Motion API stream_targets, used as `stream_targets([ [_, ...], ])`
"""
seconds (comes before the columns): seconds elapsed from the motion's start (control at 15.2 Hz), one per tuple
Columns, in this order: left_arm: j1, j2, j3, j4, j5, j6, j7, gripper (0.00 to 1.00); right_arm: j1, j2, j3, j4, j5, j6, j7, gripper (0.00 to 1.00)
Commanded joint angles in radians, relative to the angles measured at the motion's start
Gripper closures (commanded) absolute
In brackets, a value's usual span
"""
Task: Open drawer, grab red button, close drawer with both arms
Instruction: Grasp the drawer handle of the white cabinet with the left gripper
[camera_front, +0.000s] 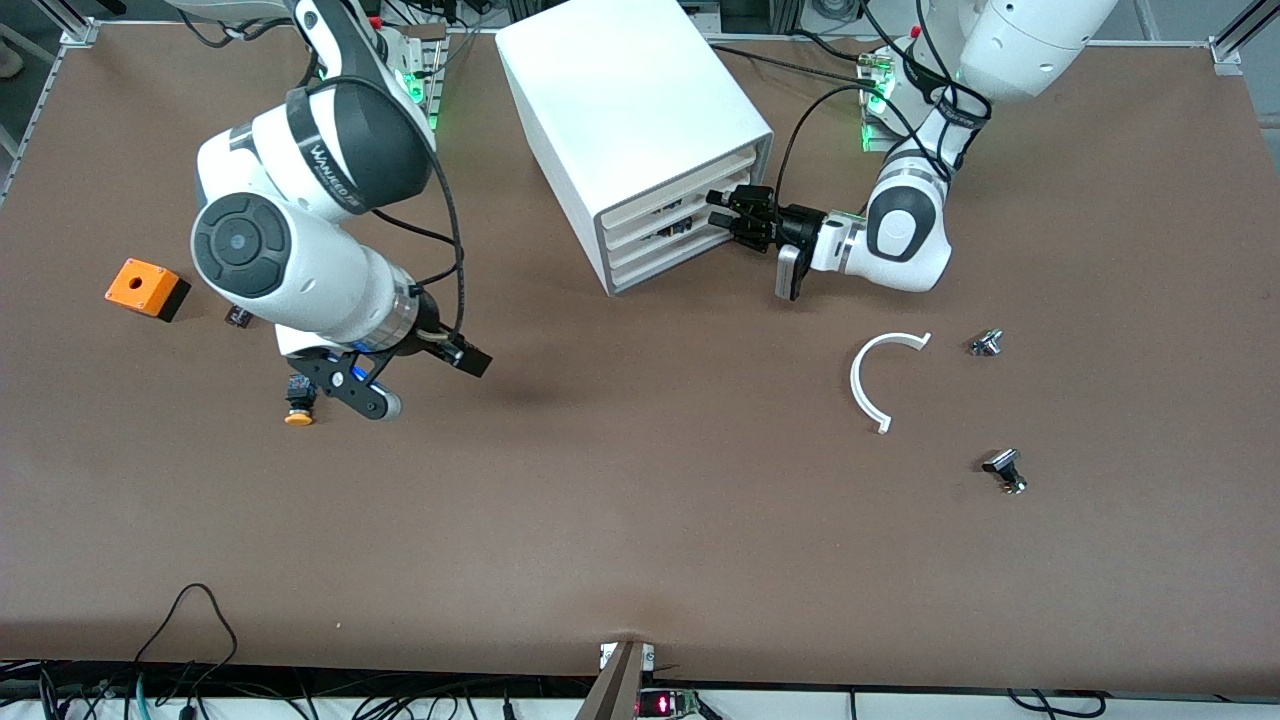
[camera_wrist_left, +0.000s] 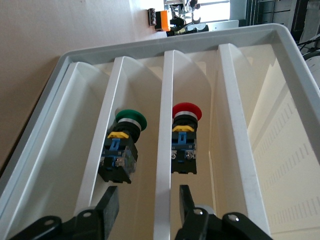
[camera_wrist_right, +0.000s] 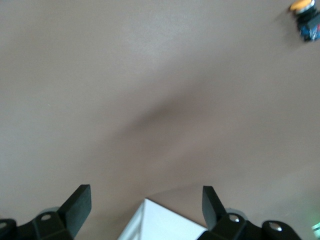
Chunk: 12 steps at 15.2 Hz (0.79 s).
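1. Left tool (camera_front: 722, 208) is right at the front of the white cabinet (camera_front: 630, 120), its fingers (camera_wrist_left: 111, 202) apart and straddling a cream drawer edge (camera_wrist_left: 165, 165). The left wrist view looks straight into the stacked drawers.
2. There's the button (camera_wrist_left: 184, 140): red cap, black body, lying inside the drawer (camera_wrist_left: 235, 150), beside a green-capped button (camera_wrist_left: 122, 147) in the neighbouring one.
3. My read: the opening step is on. Best to close squarely on that edge, then pull straight out along the drawer's line. A skewed tug could jam the tray or drag the cabinet across the bench (camera_front: 640, 500).
4. Right tool (camera_front: 355, 385) is moving over the bench near the orange-capped button (camera_front: 298, 402), fingers (camera_wrist_right: 80, 202) spread wide, holding nothing.
5. It should stay clear until the drawer is far enough out to reach in from above.
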Motion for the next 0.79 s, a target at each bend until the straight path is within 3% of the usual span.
stream_targets([
  [0.0,0.005,-0.005,-0.018,-0.024,-0.032,-0.004,0.028,0.62,0.033,0.071,-0.001,0.115,0.017,-0.01,0.135,0.02],
  [0.13,0.011,-0.003,-0.026,-0.024,-0.032,-0.004,0.027,0.98,0.044,0.093,-0.001,0.142,0.046,-0.005,0.198,0.02],
  [0.33,0.019,-0.003,-0.026,-0.023,-0.032,-0.007,0.016,1.0,0.055,0.105,0.001,0.154,0.105,0.053,0.328,0.02],
  [0.72,0.086,-0.005,-0.021,0.026,-0.016,-0.036,-0.06,1.0,0.11,0.122,-0.001,0.163,0.11,0.111,0.527,0.02],
])
